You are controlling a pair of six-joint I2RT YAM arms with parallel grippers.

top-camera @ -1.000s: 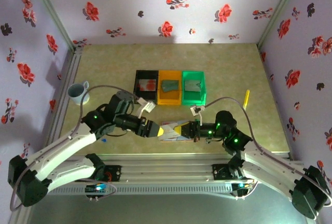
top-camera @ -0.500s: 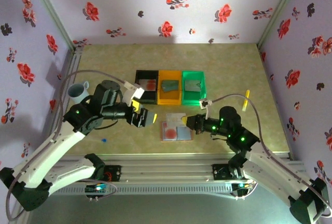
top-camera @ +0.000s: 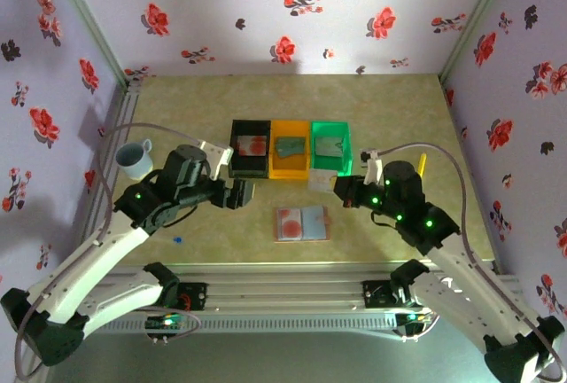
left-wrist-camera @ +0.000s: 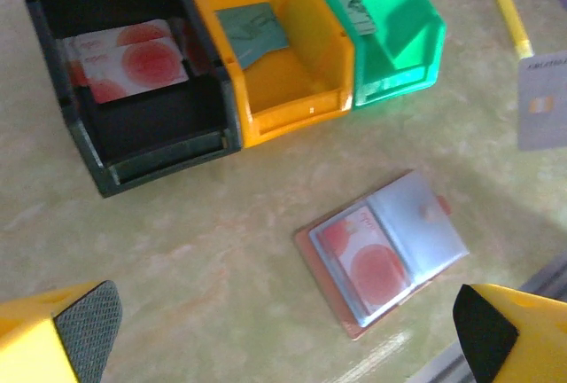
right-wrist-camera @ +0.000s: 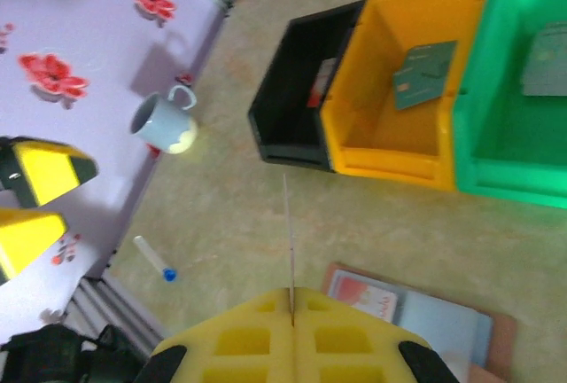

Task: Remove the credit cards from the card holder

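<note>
Arms pulled back from card holder (top-camera: 301, 222) since earlier, left gripper (top-camera: 241, 195) spread wide and empty, right gripper (top-camera: 339, 185) clamped on one credit card (top-camera: 321, 179) held beside green bin (top-camera: 331, 148), card holder laid open on table (top-camera: 177, 117), second credit card (top-camera: 290, 222) seen inside

No legible text anywhere; print on the credit cards (left-wrist-camera: 133, 66) too blurred.

The card holder (top-camera: 302, 222) lies open and flat just beneath the right gripper (right-wrist-camera: 291, 308), with a red-blotched card (left-wrist-camera: 368, 254) in its left pocket. The gripper pinches a pale card (left-wrist-camera: 542, 99) upright.
</note>
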